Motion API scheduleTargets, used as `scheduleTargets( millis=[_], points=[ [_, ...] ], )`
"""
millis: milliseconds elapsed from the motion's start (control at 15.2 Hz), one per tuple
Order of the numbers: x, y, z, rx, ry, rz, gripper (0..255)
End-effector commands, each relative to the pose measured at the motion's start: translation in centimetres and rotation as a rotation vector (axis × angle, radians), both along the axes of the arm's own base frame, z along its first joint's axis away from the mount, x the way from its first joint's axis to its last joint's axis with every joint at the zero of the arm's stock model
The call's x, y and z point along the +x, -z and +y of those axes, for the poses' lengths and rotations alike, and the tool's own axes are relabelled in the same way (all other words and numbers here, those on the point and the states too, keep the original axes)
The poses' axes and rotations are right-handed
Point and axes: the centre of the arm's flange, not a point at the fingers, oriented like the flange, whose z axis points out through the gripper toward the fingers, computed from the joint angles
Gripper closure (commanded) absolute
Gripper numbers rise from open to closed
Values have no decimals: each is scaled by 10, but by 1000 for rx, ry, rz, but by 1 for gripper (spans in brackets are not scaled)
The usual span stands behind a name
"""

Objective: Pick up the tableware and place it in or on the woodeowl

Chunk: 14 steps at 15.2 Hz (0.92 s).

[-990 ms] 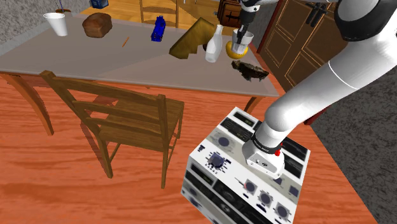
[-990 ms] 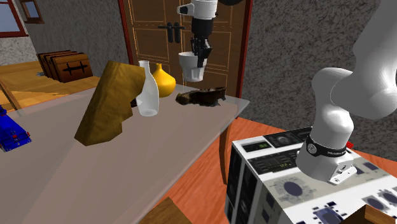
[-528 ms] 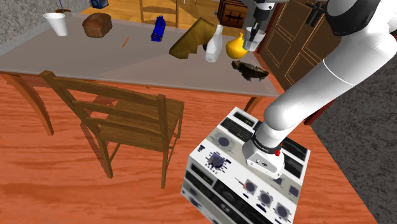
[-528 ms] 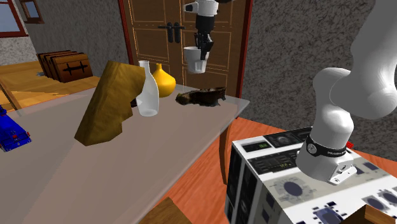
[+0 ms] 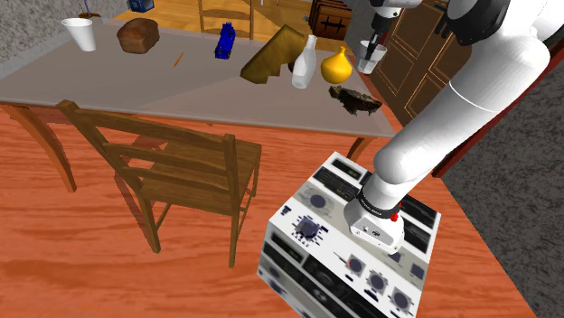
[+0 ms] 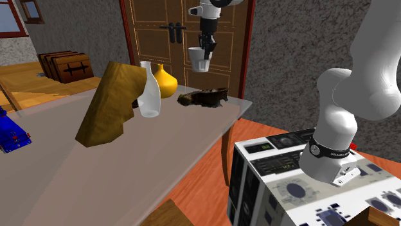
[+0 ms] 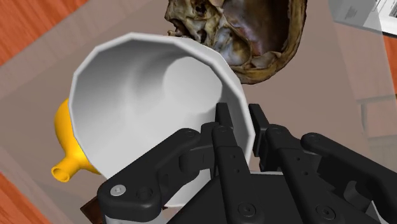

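Jaws: almost closed, pinching the wall of the white cup (image 7: 153, 95), one finger inside the rim and one outside.
Black gripper (image 5: 371, 45): pointing down, high over the far corner of the grey table (image 5: 108, 81).
Cup right now: upright in the air, clear of the tabletop, past the yellow vase (image 5: 335, 65) toward the shoulder view's right.
Just changed: up and across within the last second. Sat low in front of the yellow vase a second ago; now higher and carried toward the dark wooden bowl (image 5: 354, 99).
Seen from the wrist: bowl lying just beyond the cup's rim, vase peeking out on the opposite side.
Meaning for the task: lift looks done and the carry is under way. Probably not centred over the bowl yet, so likely a touch more travel, then down and let go.
Cups: two, one in the grip and a second white cup (image 5: 79, 34) at the table's far corner on the shoulder view's left.
Bowls: one.
Vases: one yellow, plus one white bottle (image 5: 305, 63) just beside it.
Blue bottles: one (image 5: 225, 42).
Brown lumps: two, a tan wedge (image 5: 271, 54) next to the white bottle and a rounder brown loaf (image 5: 137, 34) near the spare cup.
Wooden chairs: two, one (image 5: 172, 163) at the table's near side and one behind its far edge.
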Motion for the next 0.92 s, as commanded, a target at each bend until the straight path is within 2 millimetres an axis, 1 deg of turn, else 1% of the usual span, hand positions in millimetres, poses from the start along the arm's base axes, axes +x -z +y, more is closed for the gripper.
scheduleTargets(
  millis=[0, 858],
  points=[
    [0, 11, 1, -1, -1, -1, 255],
    [0, 79, 1, -1, -1, -1, 255]
  ],
)
